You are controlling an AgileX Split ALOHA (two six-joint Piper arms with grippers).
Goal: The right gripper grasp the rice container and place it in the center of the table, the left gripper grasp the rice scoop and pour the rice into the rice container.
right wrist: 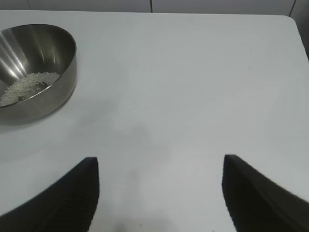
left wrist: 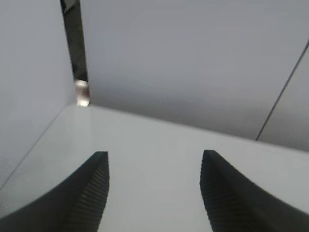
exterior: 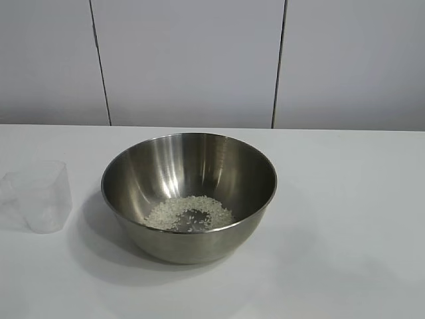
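Note:
The rice container (exterior: 189, 193), a large shiny steel bowl, stands in the middle of the white table (exterior: 345, 232) with a small heap of rice (exterior: 190, 213) in its bottom. The rice scoop (exterior: 43, 195), a translucent plastic cup, stands upright and empty to the bowl's left. Neither arm shows in the exterior view. My left gripper (left wrist: 154, 157) is open and empty over bare table, facing the wall. My right gripper (right wrist: 161, 162) is open and empty over bare table; the bowl (right wrist: 34, 72) and rice (right wrist: 26, 86) show farther off in the right wrist view.
A grey panelled wall (exterior: 199, 60) stands behind the table. The table's rounded far corner (right wrist: 289, 19) shows in the right wrist view. A dark gap in the wall (left wrist: 75, 53) meets the table's edge in the left wrist view.

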